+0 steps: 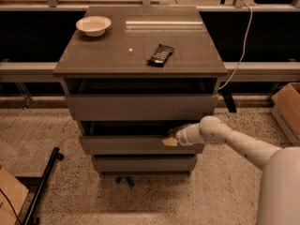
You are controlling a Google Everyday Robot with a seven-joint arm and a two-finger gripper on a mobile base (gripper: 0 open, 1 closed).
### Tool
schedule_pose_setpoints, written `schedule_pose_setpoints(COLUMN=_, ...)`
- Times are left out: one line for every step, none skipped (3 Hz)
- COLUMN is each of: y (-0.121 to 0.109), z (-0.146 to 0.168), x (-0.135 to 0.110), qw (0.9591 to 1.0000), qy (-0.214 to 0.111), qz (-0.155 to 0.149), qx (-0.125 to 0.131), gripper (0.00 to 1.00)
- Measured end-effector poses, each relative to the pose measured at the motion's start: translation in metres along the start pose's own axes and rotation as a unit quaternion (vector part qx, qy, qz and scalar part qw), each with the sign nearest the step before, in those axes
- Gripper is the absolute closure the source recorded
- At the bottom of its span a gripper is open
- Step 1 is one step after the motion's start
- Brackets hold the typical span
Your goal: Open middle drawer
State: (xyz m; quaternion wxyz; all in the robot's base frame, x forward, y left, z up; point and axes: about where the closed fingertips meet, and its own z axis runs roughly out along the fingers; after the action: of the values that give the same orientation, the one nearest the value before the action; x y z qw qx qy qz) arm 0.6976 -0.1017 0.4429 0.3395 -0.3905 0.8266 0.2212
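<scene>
Speckled stone floor (225,191) lies nearest, with a black pole (44,182) lying on it at the left. A white arm (243,146) reaches in from the near right toward the cabinet, and its gripper (170,139) sits at the top edge of the middle drawer (122,144), right of centre on the front panel; whether the gripper is clamped on that edge or apart cannot be told. The middle drawer lies between the lowest drawer (140,164) and the top drawer (140,107), with a dark gap showing above its panel. On the grey-brown surface (117,55) above, a black object (161,55) lies right of centre and a white bowl (93,25) stands at the far left corner. A cardboard box (288,104) stands on the floor at the right, and a pale cable (241,46) hangs beyond the cabinet's far right corner.
</scene>
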Motion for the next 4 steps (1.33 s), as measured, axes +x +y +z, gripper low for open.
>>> schedule_pose_setpoints(y=0.002, z=0.0, x=0.001, qw=1.0, qy=0.004, qz=-0.001, qx=-0.001, gripper=0.12)
schedule_pose_setpoints(y=0.025, z=-0.009, x=0.014, qw=0.9991, qy=0.04, qz=-0.003, qx=-0.012, gripper=0.0)
schedule_pose_setpoints(y=0.061, z=-0.043, x=0.035, qw=0.9937, qy=0.111, qz=-0.002, qx=-0.015, gripper=0.19)
schedule_pose_setpoints(y=0.102, z=-0.072, x=0.064, qw=0.9853, qy=0.168, qz=0.014, qx=-0.025, gripper=0.43)
